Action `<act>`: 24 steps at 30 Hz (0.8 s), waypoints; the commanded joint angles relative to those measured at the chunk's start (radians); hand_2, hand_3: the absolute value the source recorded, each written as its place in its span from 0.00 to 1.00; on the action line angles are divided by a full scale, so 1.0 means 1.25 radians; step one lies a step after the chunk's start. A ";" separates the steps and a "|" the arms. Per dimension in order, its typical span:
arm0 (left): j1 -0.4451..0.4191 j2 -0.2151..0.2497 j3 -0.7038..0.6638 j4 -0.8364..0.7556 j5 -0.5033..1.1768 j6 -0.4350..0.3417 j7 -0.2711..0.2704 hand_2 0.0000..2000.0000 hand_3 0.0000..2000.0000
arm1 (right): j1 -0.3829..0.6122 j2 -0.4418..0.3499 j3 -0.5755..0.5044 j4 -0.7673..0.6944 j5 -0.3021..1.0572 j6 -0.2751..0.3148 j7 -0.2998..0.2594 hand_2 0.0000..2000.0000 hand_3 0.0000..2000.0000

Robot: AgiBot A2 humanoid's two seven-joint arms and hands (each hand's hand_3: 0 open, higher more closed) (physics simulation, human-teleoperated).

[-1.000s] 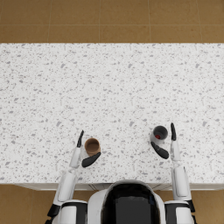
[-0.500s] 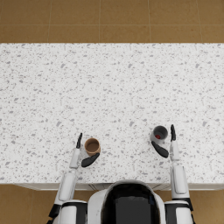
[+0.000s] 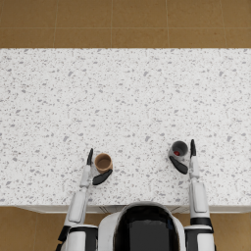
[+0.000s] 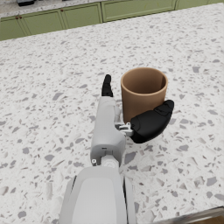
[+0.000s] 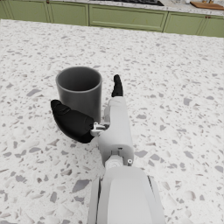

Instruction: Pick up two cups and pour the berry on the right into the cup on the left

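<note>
Both cups stand on the worktop point(image 3: 127, 98) near its front edge, well apart. Left robot hand point(image 3: 96, 170) cradles the brown cup point(image 3: 103, 162), fingers apart, not clamped. Right robot hand point(image 3: 185, 158) likewise flanks the grey cup point(image 3: 179, 148) holding the berry point(image 3: 177, 153). Risk: lifting before closing tips either cup.

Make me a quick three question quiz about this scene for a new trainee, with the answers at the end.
1. True or false: the red berry lies in the grey cup.
2. Which hand is at the brown cup? A. left hand B. right hand
3. Fill in: both cups stand upright on the speckled ____.

Key
1. True; the head view shows a red spot inside it.
2. A; its fingers sit either side of the cup, though a firm grip cannot be confirmed.
3. Counter.
</note>
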 commanded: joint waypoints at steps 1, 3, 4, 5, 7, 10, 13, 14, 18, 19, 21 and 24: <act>0.002 0.003 0.014 -0.008 0.000 0.001 0.000 0.00 0.00 | 0.022 -0.005 0.006 -0.025 0.000 0.000 0.000 0.00 0.00; 0.006 0.008 0.015 -0.003 0.000 0.003 0.000 0.00 0.00 | 0.025 -0.009 0.011 -0.023 0.000 0.000 0.000 0.00 0.00; 0.010 0.011 0.019 -0.001 0.000 0.004 0.000 0.00 0.00 | 0.029 -0.011 0.016 -0.024 0.000 0.000 0.000 0.00 0.00; 0.013 0.014 0.019 -0.002 0.000 0.004 0.000 0.00 0.00 | 0.032 -0.014 0.020 -0.026 0.000 0.000 0.000 0.00 0.00; 0.020 0.021 0.021 0.010 0.000 0.005 0.001 0.00 0.00 | 0.041 -0.019 0.022 -0.028 0.000 0.000 0.000 0.00 0.00; 0.031 0.030 0.022 0.027 0.000 0.005 0.001 0.00 0.00 | 0.048 -0.024 0.018 -0.035 0.000 0.000 0.000 0.00 0.00; 0.038 0.037 0.024 0.035 0.000 0.005 0.001 0.00 0.00 | 0.061 -0.031 0.017 -0.047 0.000 0.000 0.000 0.00 0.00; 0.031 0.036 0.022 0.026 0.000 0.005 0.001 0.00 0.00 | 0.061 -0.032 0.015 -0.044 0.000 0.000 0.000 0.00 0.00; 0.020 0.038 0.005 -0.001 0.000 -0.020 0.001 1.00 0.64 | 0.058 -0.036 0.004 -0.056 0.000 0.080 -0.002 1.00 0.64; 0.027 0.042 0.005 0.011 0.000 -0.019 0.000 1.00 0.64 | 0.055 -0.037 0.008 -0.048 0.000 0.088 -0.001 1.00 0.64; 0.028 0.046 0.009 0.013 0.000 -0.019 -0.001 1.00 0.64 | 0.054 -0.039 -0.001 -0.046 0.000 0.092 0.001 1.00 0.64; 0.040 0.056 0.021 -0.015 0.000 -0.019 -0.001 1.00 0.64 | 0.045 -0.042 -0.013 0.031 0.000 0.091 0.003 1.00 0.64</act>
